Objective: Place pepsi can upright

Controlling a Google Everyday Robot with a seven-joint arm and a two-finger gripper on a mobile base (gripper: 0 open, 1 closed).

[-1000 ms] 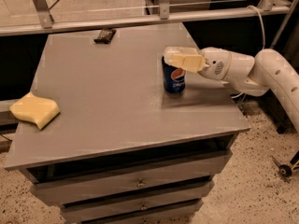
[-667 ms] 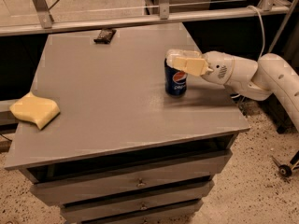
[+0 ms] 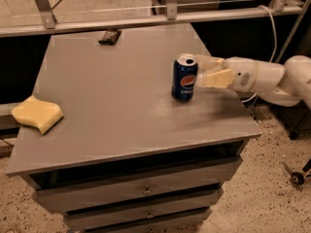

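The pepsi can [image 3: 184, 78], dark blue with the round logo and a silver top, stands upright on the grey table [image 3: 121, 91], right of the middle. My gripper [image 3: 200, 70] comes in from the right on the white arm [image 3: 272, 79]. It is open, with its pale fingers [image 3: 217, 78] just to the right of the can, their tips at the can's side and no longer around it.
A yellow sponge-like piece [image 3: 37, 113] lies near the table's left edge. A small black flat object [image 3: 110, 36] lies at the back edge. A metal rail [image 3: 146, 21] runs behind the table. Drawers [image 3: 146, 191] sit below the top.
The gripper has let go of the can and drawn back to the right. The can stays upright in the same spot.
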